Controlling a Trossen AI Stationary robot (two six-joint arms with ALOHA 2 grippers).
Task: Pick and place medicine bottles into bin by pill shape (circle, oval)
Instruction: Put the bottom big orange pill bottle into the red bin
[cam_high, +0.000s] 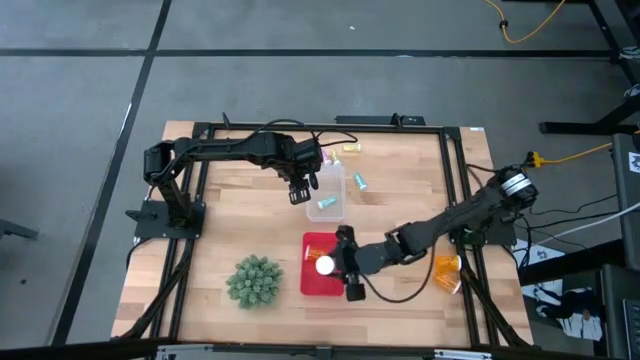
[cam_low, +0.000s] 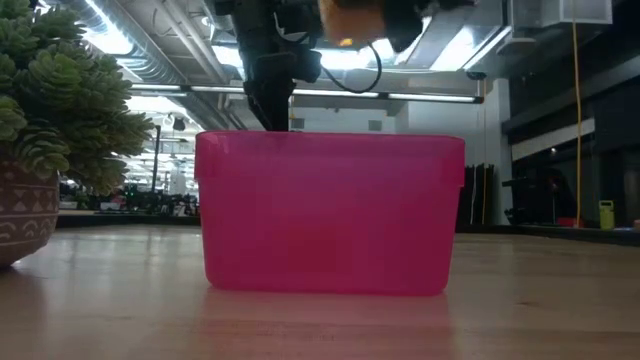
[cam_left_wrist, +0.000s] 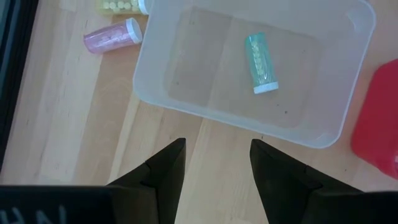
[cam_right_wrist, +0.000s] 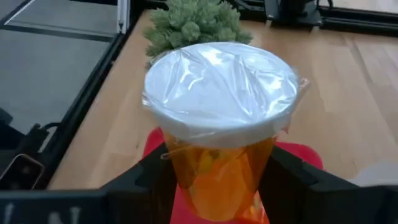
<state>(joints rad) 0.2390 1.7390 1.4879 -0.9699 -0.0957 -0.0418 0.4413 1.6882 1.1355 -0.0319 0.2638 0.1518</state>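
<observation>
My right gripper (cam_high: 338, 265) is shut on a translucent orange medicine bottle with a white cap (cam_high: 325, 265), above the red bin (cam_high: 318, 282). The low view shows the bottle (cam_low: 350, 18) above the bin's rim (cam_low: 330, 140). My left gripper (cam_high: 298, 192) is open and empty beside the clear bin (cam_high: 338, 172), in which a teal vial (cam_left_wrist: 261, 62) lies on its side. A pink vial (cam_left_wrist: 112, 36), a yellow vial (cam_left_wrist: 121, 6) and another teal vial (cam_high: 358, 181) lie on the table. More orange bottles (cam_high: 447, 272) lie at the right edge. My right gripper pinches the orange bottle's body (cam_right_wrist: 217, 168), just below the white cap (cam_right_wrist: 221, 81), between its two fingers (cam_right_wrist: 152, 177). The fingers slant down from the table's right side. The bottle stands cap up, lifted clear above the red bin.
A green spiky ball (cam_high: 255, 280) sits left of the red bin near the front edge; it shows at the low view's left (cam_low: 50, 110). Black frame rails (cam_high: 190, 230) run along the table's left and right sides.
</observation>
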